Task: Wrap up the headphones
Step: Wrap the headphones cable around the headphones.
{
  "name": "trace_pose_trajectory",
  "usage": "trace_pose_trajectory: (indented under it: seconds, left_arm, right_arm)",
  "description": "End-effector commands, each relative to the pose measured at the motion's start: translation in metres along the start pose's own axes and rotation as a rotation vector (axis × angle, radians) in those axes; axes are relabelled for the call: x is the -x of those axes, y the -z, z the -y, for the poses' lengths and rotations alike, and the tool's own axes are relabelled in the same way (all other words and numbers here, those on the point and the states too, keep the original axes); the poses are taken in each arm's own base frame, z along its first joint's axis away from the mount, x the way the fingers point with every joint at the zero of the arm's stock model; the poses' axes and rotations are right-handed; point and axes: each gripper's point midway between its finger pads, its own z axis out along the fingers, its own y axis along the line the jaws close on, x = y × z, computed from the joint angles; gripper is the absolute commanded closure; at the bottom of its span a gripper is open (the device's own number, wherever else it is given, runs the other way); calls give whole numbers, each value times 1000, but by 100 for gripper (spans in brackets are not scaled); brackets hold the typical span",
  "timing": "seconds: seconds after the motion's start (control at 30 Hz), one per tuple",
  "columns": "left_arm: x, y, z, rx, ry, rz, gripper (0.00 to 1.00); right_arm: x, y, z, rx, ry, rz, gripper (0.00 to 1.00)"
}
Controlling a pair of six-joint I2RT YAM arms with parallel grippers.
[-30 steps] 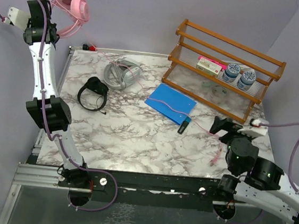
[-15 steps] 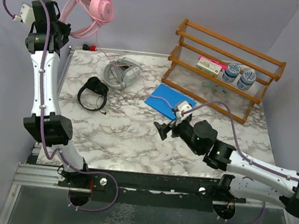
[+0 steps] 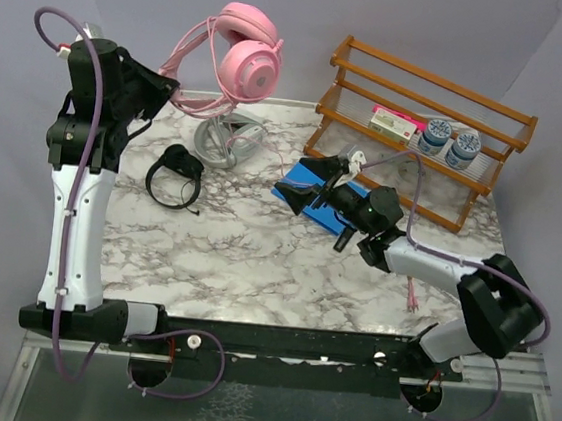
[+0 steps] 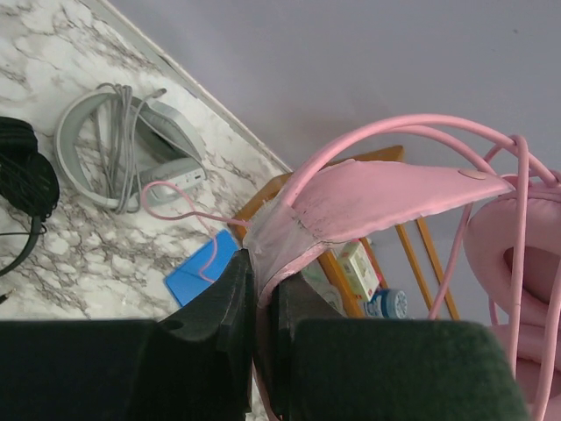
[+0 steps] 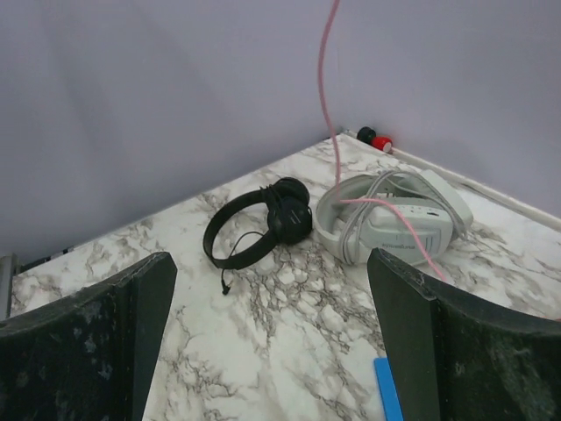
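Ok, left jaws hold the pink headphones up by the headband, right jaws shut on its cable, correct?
No: the right jaws stand wide open, empty, with the pink cable hanging well beyond them, as the right wrist view shows. The left jaws do hold the pink headphones up by the headband.

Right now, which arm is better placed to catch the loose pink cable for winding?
Right, most likely: the right fingers are open and free, high over the table, with the pink cable hanging just ahead. The left fingers are shut on the headband of the pink headphones, holding them up.
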Motion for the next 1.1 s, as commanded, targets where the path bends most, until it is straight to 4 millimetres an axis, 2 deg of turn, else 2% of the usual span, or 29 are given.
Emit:
trace_pose_trajectory:
  seconds: [0.0, 0.13, 0.3, 0.47, 0.63, 0.73, 0.87, 1.0, 1.07]
  left_arm:
    - [-5, 52, 45, -229, -1, -22, 100]
    - [-25, 73, 53, -274, -20, -45, 100]
    - [-54, 72, 47, -286, 5, -152, 100]
    - [-60, 75, 44, -290, 15, -170, 100]
    - [-64, 77, 47, -308, 15, -189, 100]
    - [-65, 77, 48, -312, 17, -195, 100]
    - [-64, 76, 48, -313, 12, -189, 100]
    - [-64, 75, 47, -309, 10, -183, 100]
    - [-64, 75, 45, -304, 10, -181, 100]
  right_arm:
    - [21, -11, -11, 182, -19, 186, 1]
    - [6, -33, -8, 234, 23, 168, 0]
    - [2, -60, -6, 287, 62, 168, 0]
    - [2, -78, -7, 340, 60, 174, 0]
    - [-5, -87, -13, 402, 53, 151, 2]
    - [-13, -86, -5, 356, 51, 131, 3]
    - [-21, -76, 20, 187, 93, 122, 4]
    - [-22, -52, 45, 86, 93, 105, 4]
    - [-21, -37, 45, 91, 85, 102, 3]
